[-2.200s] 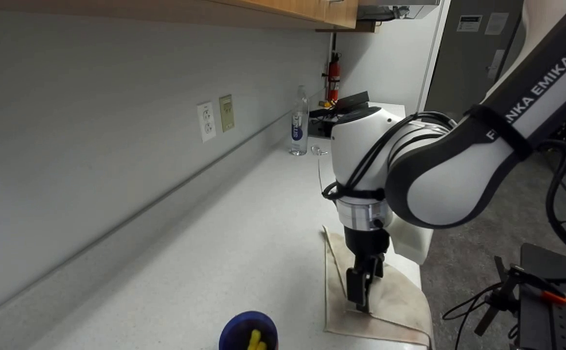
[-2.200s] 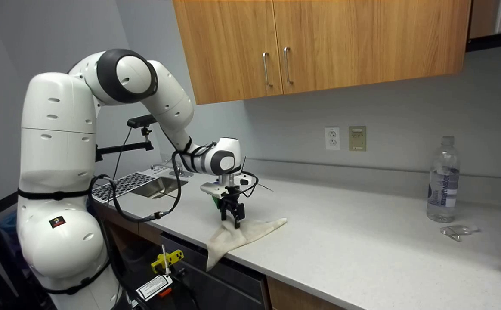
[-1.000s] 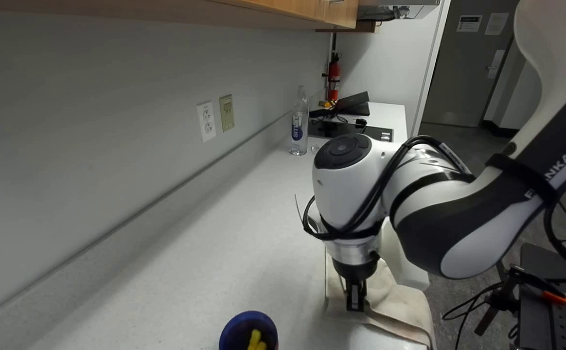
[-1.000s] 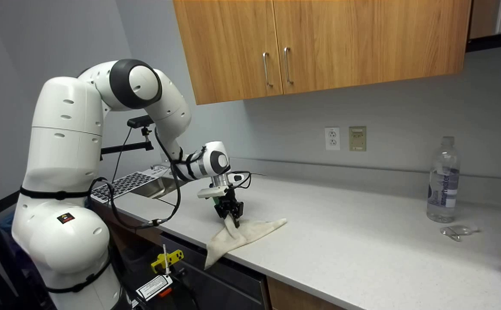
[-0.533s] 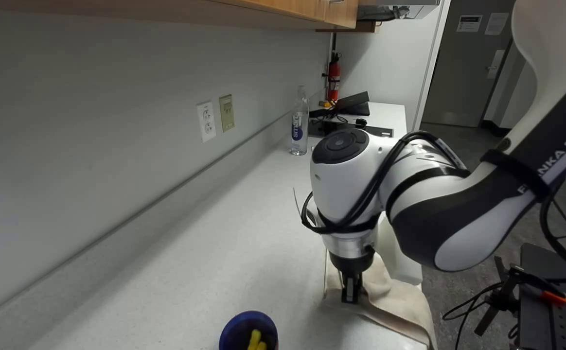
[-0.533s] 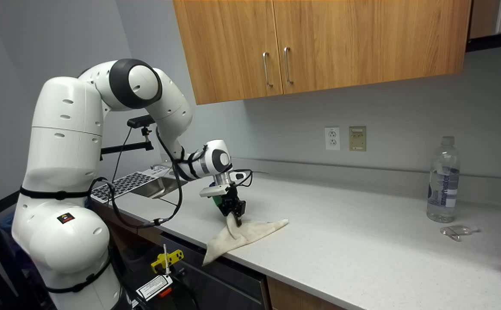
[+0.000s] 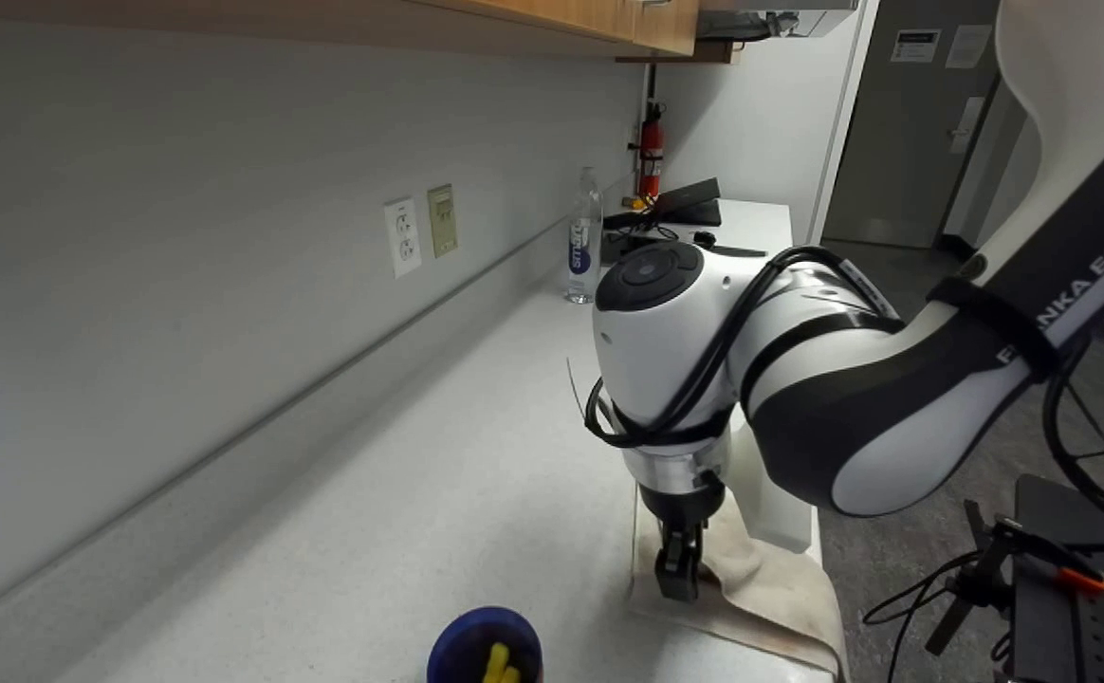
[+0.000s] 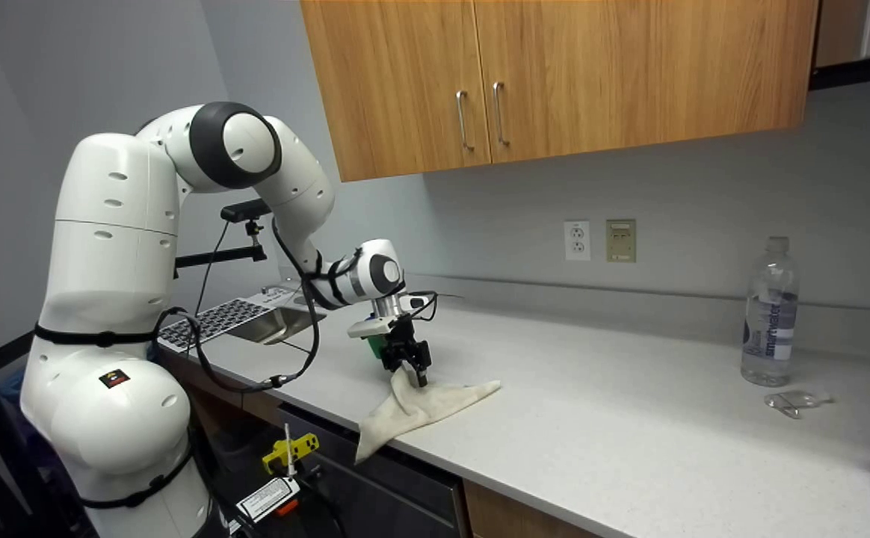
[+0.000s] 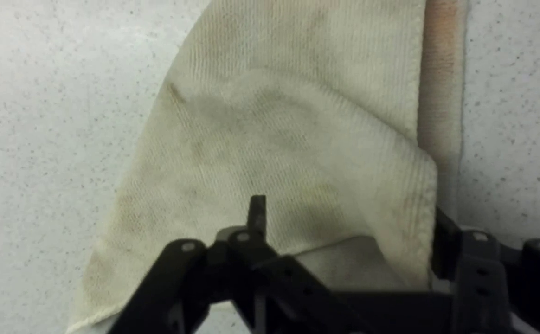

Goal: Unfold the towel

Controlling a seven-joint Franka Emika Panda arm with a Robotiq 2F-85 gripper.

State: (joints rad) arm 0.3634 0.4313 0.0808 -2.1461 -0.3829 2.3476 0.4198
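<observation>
Towel [image 9: 251, 153] lies beneath the gripper [image 9: 350, 232], whose fingers [image 9: 257, 215] stand apart, a raised fold [image 9: 404, 208] of it between them.

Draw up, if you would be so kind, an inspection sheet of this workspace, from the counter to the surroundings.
Surface: pale speckled counter.
Job's things: cream towel, stained, partly folded over itself, one part hanging past the counter's edge.
Clutter: water bottle, upright; a clear item near it, hard to identify; blue cup with something yellow inside.
Gripper: open, pointing down over the towel; a raised fold lies close to one finger, contact unclear.
Cables: black cables strapped along the arm, with slack loops.
Surroundings: wooden cabinets above, wall outlet, fire extinguisher.
</observation>
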